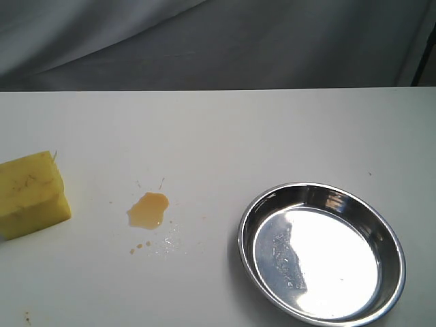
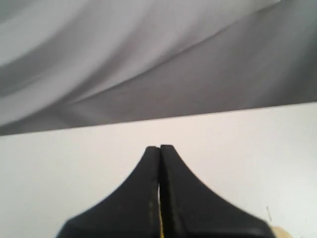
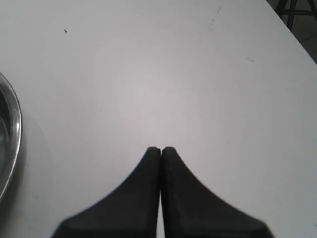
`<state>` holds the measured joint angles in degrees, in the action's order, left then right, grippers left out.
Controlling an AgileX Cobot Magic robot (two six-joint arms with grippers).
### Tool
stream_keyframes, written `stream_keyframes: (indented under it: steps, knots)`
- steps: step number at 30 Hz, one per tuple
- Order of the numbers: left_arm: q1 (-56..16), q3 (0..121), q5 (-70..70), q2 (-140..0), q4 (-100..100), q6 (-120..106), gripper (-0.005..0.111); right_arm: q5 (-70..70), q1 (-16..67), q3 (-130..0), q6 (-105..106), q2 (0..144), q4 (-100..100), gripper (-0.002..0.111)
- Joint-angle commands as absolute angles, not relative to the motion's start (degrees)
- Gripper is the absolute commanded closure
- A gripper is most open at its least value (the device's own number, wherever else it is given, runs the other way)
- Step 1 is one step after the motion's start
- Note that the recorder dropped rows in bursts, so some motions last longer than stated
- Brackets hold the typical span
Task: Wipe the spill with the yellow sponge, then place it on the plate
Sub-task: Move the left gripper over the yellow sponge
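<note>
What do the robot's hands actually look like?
Both the left gripper and right gripper are a pair of matte black fingers, broad at the base and curving in to narrow blunt tips. No cables or markings show; the arms are out of view.

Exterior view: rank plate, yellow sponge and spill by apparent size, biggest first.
1. plate, clearly the widest.
2. yellow sponge, cut off by the frame edge, but its visible part still beats the spill.
3. spill, smallest, even counting its droplets.
</note>
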<state>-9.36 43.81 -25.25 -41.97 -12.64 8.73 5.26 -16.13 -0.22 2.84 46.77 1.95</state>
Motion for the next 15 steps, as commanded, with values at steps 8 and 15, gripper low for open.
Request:
stream_keyframes:
  steps: [8,15]
  knots:
    - [-9.59,51.03,-37.71,-64.69,-12.78,5.09,0.107,6.16,-16.57,0.0,2.57,46.91,1.96,0.108]
    - [-9.59,51.03,-36.99,-75.49,-12.78,5.09,0.107,6.16,-16.57,0.0,2.57,46.91,1.96,0.108]
